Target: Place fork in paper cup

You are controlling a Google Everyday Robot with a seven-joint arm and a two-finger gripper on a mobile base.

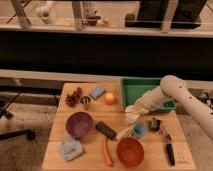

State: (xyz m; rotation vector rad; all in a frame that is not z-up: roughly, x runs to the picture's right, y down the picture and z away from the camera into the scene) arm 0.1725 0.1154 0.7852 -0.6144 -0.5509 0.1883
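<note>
Just in front of the green rectangular plastic tray (136,91), at its near left corner, the robot's pale 2-finger gripper (132,112) is held low over the light wooden table (90,161), the white arm being reached in across the tray from the right. Whether the gripper is spread or closed cannot be told, and nothing can be seen to be gripped in it. Directly beneath its tip, just in front of the tray, a small plain off-white paper cup (131,119) appears to stand, though it merges with the pale gripper. Slightly further out from the tray, a small blue cup (140,129) is seen, and touching its left side a slender pale object (124,133) is laid slantwise; this is taken to be the fork, yet its shape is too indistinct to be sure. The step in hand is judged to be the delivery at the paper cup, and it cannot be confirmed that the fork is inside. If the pale object is indeed the fork, it has to be picked up by its handle, carried back toward the tray, held upright over the off-white cup rather than the blue 1, and let go without the light cup being tipped.
</note>
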